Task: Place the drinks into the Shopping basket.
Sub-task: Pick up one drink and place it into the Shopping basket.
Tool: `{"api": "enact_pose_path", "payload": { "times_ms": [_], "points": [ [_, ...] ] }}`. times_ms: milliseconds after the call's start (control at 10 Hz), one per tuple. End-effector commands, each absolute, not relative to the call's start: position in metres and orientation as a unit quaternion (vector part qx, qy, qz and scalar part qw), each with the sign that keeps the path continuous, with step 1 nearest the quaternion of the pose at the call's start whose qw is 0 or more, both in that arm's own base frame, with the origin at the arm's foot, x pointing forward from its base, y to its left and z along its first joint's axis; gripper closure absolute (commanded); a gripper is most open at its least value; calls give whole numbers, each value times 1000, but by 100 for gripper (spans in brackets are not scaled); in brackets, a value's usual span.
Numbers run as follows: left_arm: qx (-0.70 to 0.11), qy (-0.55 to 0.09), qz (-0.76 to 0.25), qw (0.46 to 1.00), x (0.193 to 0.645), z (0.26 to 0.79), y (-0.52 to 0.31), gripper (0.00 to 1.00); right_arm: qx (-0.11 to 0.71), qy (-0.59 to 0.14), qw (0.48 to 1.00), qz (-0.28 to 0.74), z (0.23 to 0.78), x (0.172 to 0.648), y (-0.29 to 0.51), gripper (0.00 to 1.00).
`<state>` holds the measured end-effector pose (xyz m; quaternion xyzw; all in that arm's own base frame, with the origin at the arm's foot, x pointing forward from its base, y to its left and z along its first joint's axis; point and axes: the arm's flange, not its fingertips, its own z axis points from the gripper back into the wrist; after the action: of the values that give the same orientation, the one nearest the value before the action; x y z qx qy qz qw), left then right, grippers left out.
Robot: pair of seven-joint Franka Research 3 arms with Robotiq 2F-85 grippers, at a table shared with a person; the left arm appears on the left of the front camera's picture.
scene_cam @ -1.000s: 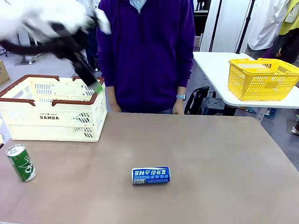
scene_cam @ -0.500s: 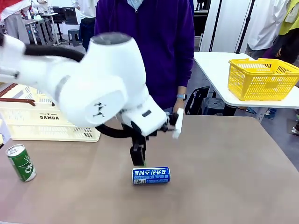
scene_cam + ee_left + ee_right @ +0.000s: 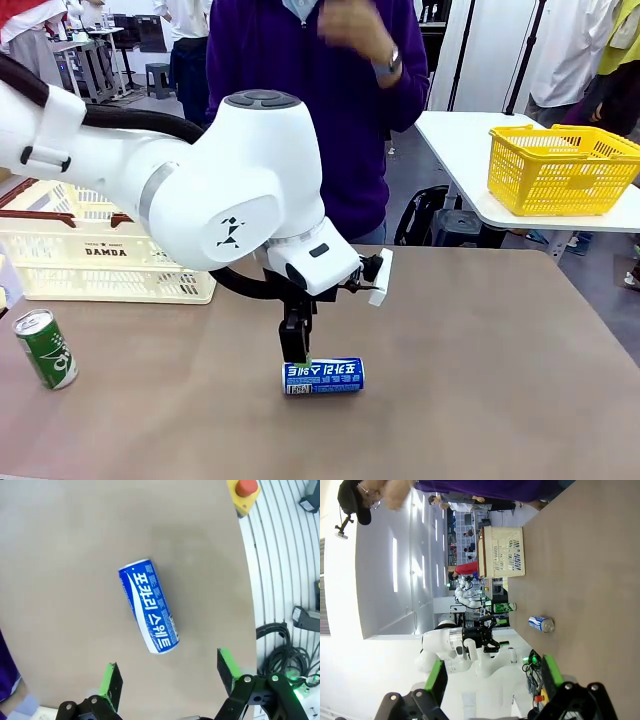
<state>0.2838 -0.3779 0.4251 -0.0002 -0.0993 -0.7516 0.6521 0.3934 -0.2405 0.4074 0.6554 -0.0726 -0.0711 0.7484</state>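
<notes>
Spotting the green can [image 3: 44, 349] upright at the table's [image 3: 480, 330] left edge, near the Shopping basket's [image 3: 110, 255] front. Hanging the left gripper [image 3: 296, 352] [image 3: 167, 667] over the blue can [image 3: 323, 376] [image 3: 148, 606] lying on its side mid-table, jaws standing wide apart, gripping nothing. Holding the right gripper [image 3: 492, 677] wide apart too, empty.

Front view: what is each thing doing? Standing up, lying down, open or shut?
blue can: lying on its side on the table, not held.
green can: standing upright on the table.
Shopping basket: sitting upright on the table.
yellow basket: upright on the side table.
left end effector: open, over the blue can.
right end effector: open, holding nothing.
</notes>
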Motion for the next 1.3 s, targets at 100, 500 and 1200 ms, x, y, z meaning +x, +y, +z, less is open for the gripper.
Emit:
{"api": "enact_pose_path", "payload": {
  "times_ms": [100,500,1200],
  "points": [
    [-4,-119,-721,682,282,418,-377,0,654,-62,750,-75,413,393,-241,0],
    [5,-106,-702,705,292,360,-405,0,654,-62,750,-75,413,393,-241,0],
    [12,-94,-699,709,327,300,-417,0,654,-62,750,-75,413,393,-241,0]
  ]
}}
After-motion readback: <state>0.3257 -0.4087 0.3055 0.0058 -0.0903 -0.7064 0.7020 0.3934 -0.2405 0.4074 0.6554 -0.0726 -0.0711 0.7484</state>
